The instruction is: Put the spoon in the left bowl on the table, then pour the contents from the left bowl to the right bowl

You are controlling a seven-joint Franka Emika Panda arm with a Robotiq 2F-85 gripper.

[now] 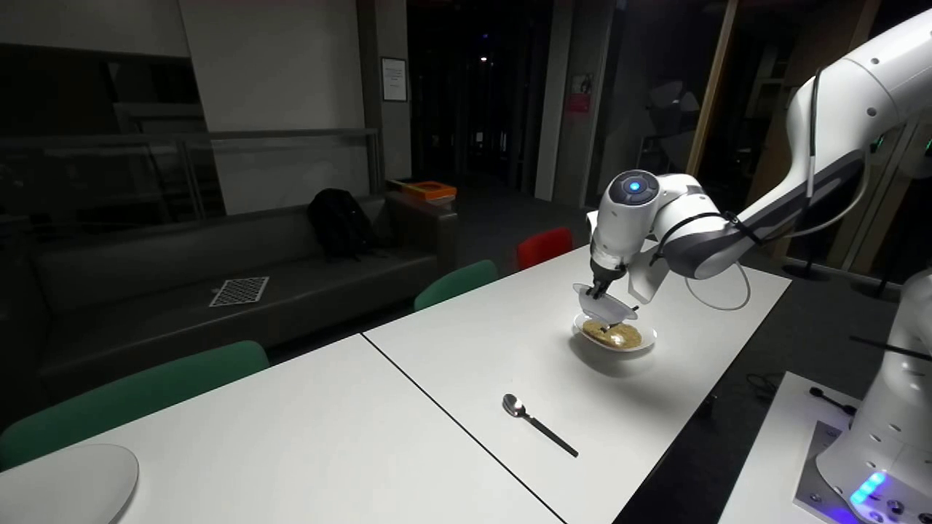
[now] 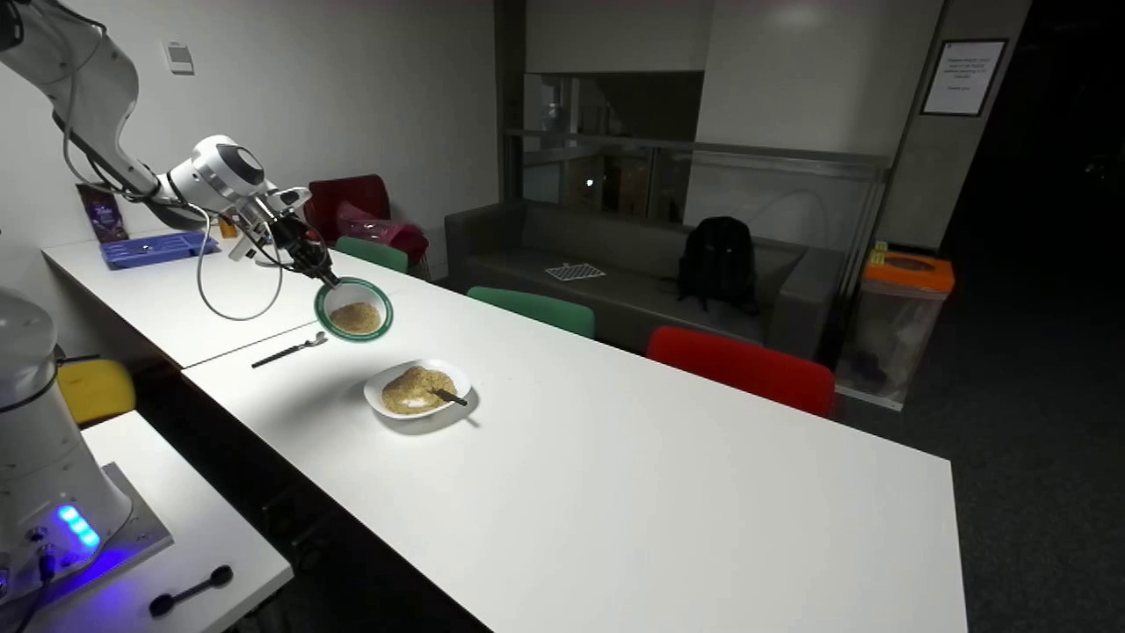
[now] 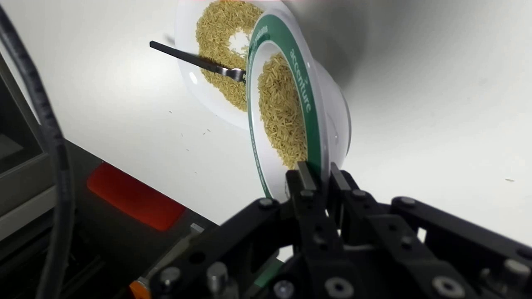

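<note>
The room is dim, with pale flat walls behind a long, smooth white worktop (image 2: pixel 668 440) whose two panels meet at a thin black seam (image 1: pixel 463 428). Past the long edge opposite the robot are a grey, leathery-looking sofa (image 2: pixel 615 297) bearing a soft black backpack (image 2: pixel 719 261), a curved green chair back (image 2: pixel 532 310) and a red chair back (image 2: pixel 743 369).

Well inside the edges of one panel sits the right bowl (image 2: pixel 373 392), shallow, glossy and white. Slim, straw-coloured grains like dry rice spread across its inside, a bare white patch among them. A black-handled utensil (image 3: pixel 197 61) with a shiny metal neck rests in it, handle jutting past the rim; its head cannot be made out. Loose grains (image 3: pixel 509 180) speckle the worktop.

Raised above the worktop, the left bowl (image 3: pixel 312 124), white with a green, lettered rim band, is tilted, mouth towards the right bowl, and holds a bank of similar grainy contents (image 3: pixel 282 112). The pincer (image 3: pixel 321 171) is closed on its rim, black fingers either side of the thin wall.

The spoon (image 1: pixel 542 429), slender black handle and polished oval head, lies flat just beside the seam, handle towards the robot-side long edge.
</note>
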